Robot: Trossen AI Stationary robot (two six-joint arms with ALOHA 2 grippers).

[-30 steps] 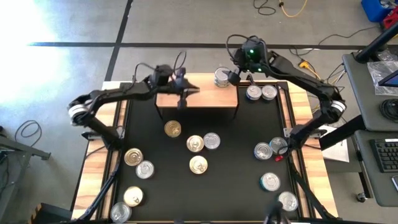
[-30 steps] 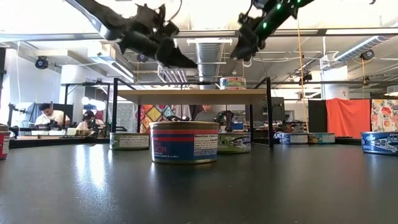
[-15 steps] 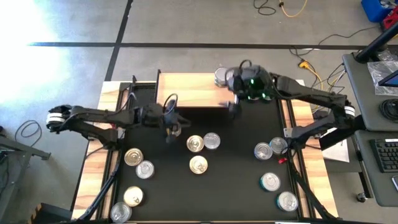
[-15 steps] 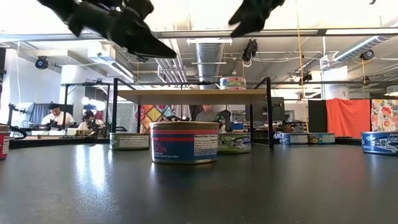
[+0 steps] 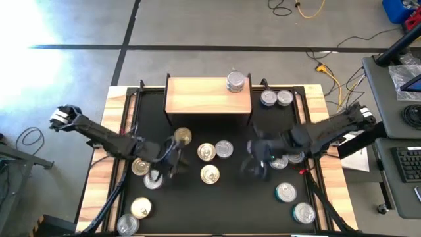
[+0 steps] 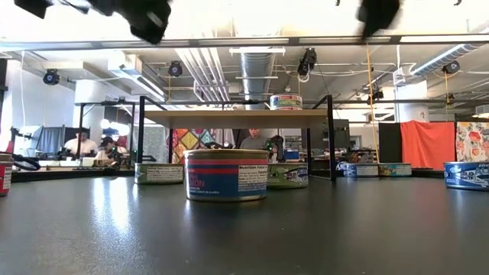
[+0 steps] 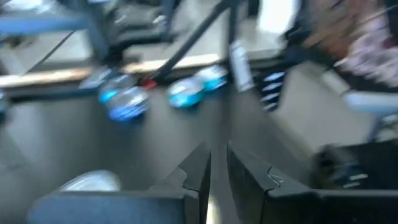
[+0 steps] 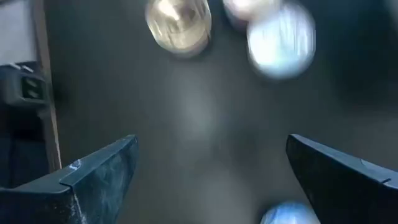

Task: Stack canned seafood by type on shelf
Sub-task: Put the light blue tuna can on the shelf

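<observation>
Right tool point(image 5: 253, 161) agape above table point(image 5: 237, 197)

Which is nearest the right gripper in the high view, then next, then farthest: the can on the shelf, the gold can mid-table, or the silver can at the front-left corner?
From the right gripper:
1. Gold can, mid-table, beside it.
2. Can on the shelf, back.
3. Silver can, front-left corner.

15 cans point(image 5: 210, 174), 1 shelf point(image 5: 208, 96), 2 arms.
</observation>
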